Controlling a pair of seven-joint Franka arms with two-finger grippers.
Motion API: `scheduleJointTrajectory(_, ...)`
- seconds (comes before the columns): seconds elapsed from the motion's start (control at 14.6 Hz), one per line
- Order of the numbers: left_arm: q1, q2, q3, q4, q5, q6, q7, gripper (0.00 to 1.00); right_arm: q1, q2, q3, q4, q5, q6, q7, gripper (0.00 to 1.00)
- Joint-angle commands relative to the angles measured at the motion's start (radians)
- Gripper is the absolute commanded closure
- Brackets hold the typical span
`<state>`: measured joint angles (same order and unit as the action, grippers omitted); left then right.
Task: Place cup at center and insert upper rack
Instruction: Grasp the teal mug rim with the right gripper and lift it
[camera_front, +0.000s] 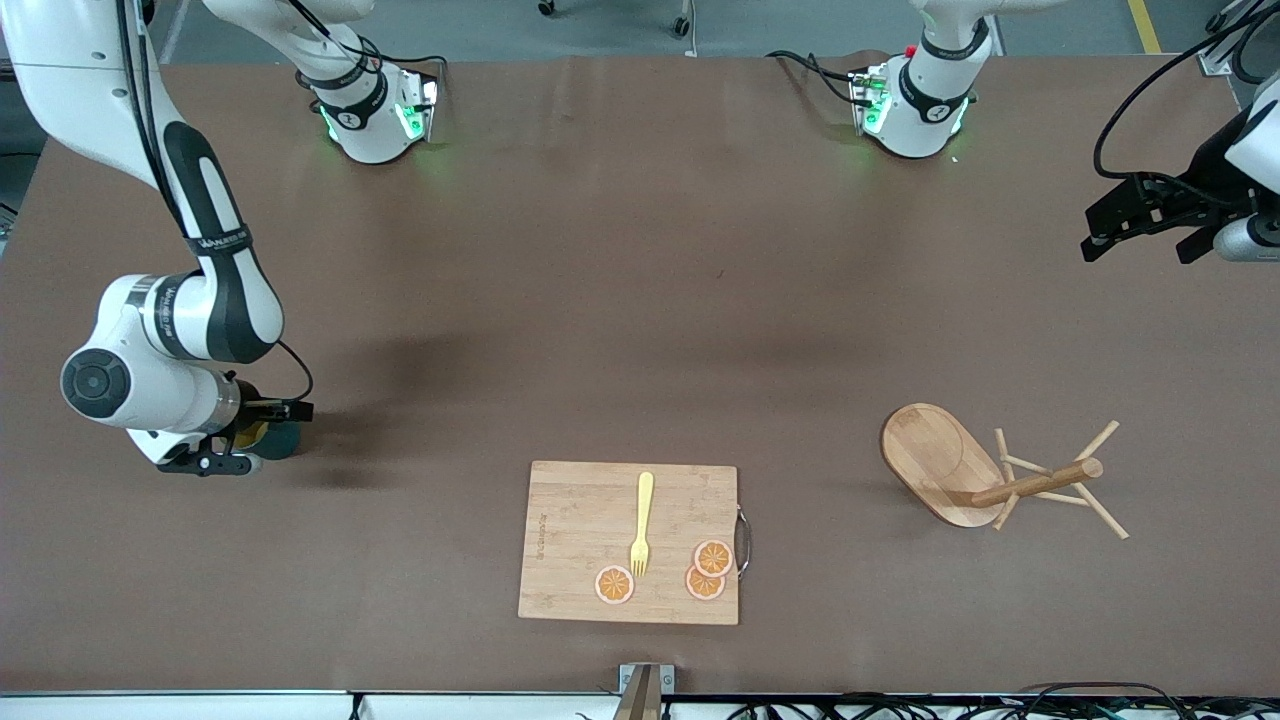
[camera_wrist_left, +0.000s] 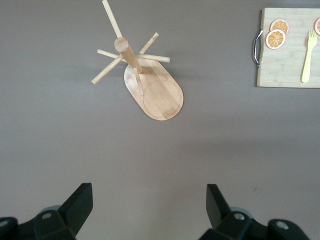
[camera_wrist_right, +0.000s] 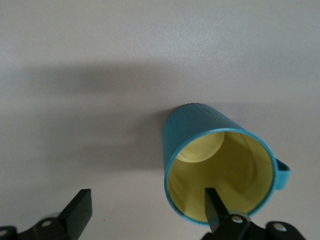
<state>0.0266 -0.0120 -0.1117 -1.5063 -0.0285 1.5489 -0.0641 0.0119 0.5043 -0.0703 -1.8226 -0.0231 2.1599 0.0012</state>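
Observation:
The cup (camera_front: 285, 441), teal with a yellow inside, stands on the table near the right arm's end. My right gripper (camera_front: 256, 438) is down at it and open. In the right wrist view one finger (camera_wrist_right: 214, 205) reaches into the mouth of the cup (camera_wrist_right: 200, 132) and the other stays outside, so the rim lies between the jaws. The upper rack (camera_front: 940, 455), a wooden mug tree, stands upright toward the left arm's end, and also shows as the rack (camera_wrist_left: 157, 92). My left gripper (camera_front: 1140, 248) hangs open and empty (camera_wrist_left: 150, 192) over that end of the table.
A bamboo cutting board (camera_front: 580, 545) lies near the front edge at mid-table, carrying a yellow fork (camera_front: 642, 525) and three orange slices (camera_front: 712, 557). Its metal handle (camera_front: 743, 540) faces the rack. The arms' bases (camera_front: 915, 105) stand along the table's back edge.

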Motion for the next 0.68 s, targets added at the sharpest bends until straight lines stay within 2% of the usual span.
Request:
scheduleJointTrajectory(0.0,0.006,-0.026,-0.005,-0.020,-0.001,-0.001,0.020,0.00,-0.012,0.017,0.009,-0.001,0.002,0.015,0.003,0.26)
scheduleJointTrajectory(0.34,0.006,-0.026,-0.005,-0.020,-0.001,-0.001,0.020,0.00,-0.012,0.028,0.009,0.005,0.000,0.020,-0.003,0.96)
scheduleJointTrajectory(0.41,0.007,-0.026,-0.005,-0.020,-0.001,-0.001,0.020,0.00,-0.010,0.027,0.010,0.011,0.000,0.015,-0.009,1.00)
scheduleJointTrajectory(0.62,0.007,-0.025,-0.005,-0.022,-0.001,-0.001,0.020,0.00,0.002,0.017,0.013,0.034,0.002,-0.043,-0.061,1.00)
